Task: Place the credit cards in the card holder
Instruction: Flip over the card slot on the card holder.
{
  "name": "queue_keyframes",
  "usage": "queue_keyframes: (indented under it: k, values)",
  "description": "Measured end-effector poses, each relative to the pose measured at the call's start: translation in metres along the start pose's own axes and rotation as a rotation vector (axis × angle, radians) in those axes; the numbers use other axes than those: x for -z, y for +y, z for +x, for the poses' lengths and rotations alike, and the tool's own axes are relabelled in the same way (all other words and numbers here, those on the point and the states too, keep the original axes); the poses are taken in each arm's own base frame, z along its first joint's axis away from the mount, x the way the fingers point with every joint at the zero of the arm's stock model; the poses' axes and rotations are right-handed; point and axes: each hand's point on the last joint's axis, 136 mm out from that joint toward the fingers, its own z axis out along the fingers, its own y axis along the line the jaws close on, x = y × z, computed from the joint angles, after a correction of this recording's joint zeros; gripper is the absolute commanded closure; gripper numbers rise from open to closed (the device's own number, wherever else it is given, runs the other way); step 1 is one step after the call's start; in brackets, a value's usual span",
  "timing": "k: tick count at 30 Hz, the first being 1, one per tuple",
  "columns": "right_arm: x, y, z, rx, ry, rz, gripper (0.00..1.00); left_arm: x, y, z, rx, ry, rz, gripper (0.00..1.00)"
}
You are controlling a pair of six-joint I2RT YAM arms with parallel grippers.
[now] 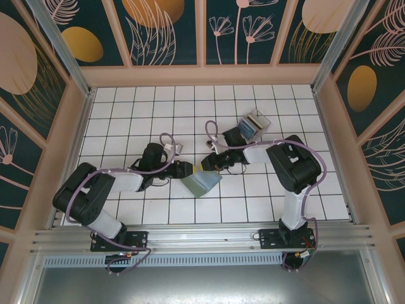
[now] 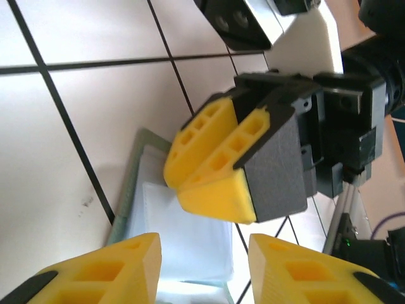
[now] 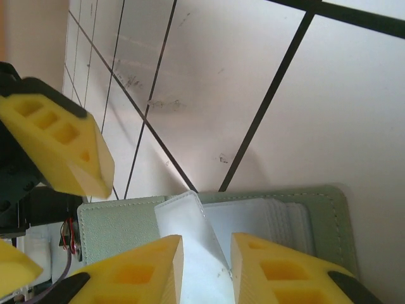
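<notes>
From above we see the card holder point(image 1: 202, 184) in the middle of the table point(image 1: 126, 107), with both grippers close to it. Up close, the right gripper point(image 3: 205, 244) is partly open over it. The left gripper point(image 2: 202, 246) has its fingers apart.

My left gripper point(image 2: 202, 253): the lower edge of the left wrist view cuts off both fingers. My right gripper point(image 3: 207, 246): the bottom of the right wrist view cuts it off the same way. It is partly open over a white sheet point(image 3: 186, 218), and I cannot tell whether that is a card or a wallet sleeve. The wallet point(image 3: 120, 221) is partly covered by my right gripper. In the top view, the contents of the clear box point(image 1: 253, 125) are too small to identify.
</notes>
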Motion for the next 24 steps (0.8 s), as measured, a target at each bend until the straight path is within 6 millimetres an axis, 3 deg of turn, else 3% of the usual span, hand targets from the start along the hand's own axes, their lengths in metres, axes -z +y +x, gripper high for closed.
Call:
queue_keyframes:
  k: [5, 12, 24]
  values:
    - [0.0, 0.0, 0.0, -0.002, 0.007, -0.014, 0.72, -0.016, 0.011, -0.006, 0.012, 0.023, -0.026, 0.55]
    - [-0.001, 0.0, 0.0, -0.006, 0.009, -0.026, 0.72, -0.024, 0.018, 0.006, 0.05, 0.088, -0.017, 0.56]
    - [-0.002, 0.001, 0.0, -0.01, 0.013, -0.048, 0.72, -0.029, 0.004, 0.024, 0.059, 0.203, 0.106, 0.78]
